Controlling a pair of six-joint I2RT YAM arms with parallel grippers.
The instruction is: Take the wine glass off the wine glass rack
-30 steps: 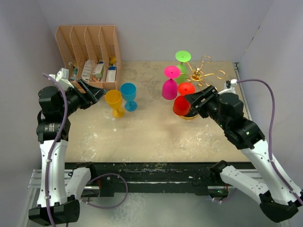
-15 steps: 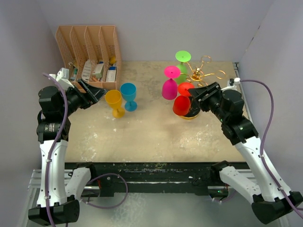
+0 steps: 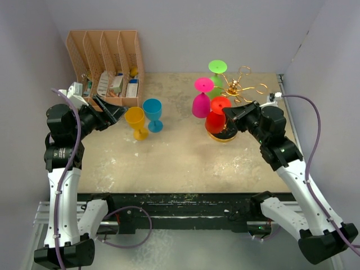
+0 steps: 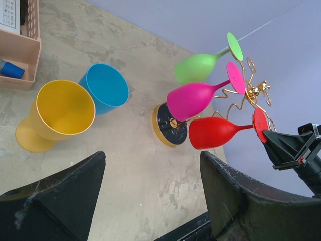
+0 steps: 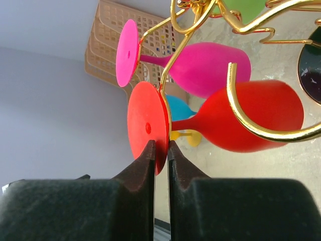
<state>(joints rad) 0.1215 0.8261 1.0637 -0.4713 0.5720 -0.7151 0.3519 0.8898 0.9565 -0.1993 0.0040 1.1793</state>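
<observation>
Since a second ago my right arm has drawn its elbow in and pushed the right tool up to the foot of the red plastic wine glass; the left arm has not budged. From the right wrist camera, the right tool is closed down to a thin slit, and the edge of the glass's flat red foot sits pinched between the two dark fingers.

That glass is still on the gold wire wine glass rack with its round dark base. It hangs bowl-down with its stem in one of the curled loops, over the base, toward the far right corner of the counter. Two more glasses hang on the rack's left side: a magenta plastic wine glass just beside the red one, and a lime green plastic wine glass behind it.

The left tool hovers near the left edge, spread wide with nothing between its fingers. Just ahead of it stand a yellow plastic goblet and a blue plastic goblet, upright and touching or nearly so.

At the far left corner sits a peach plastic slotted file organiser with small packets inside. There is print on a white label there, but I cannot read it from any camera.
</observation>
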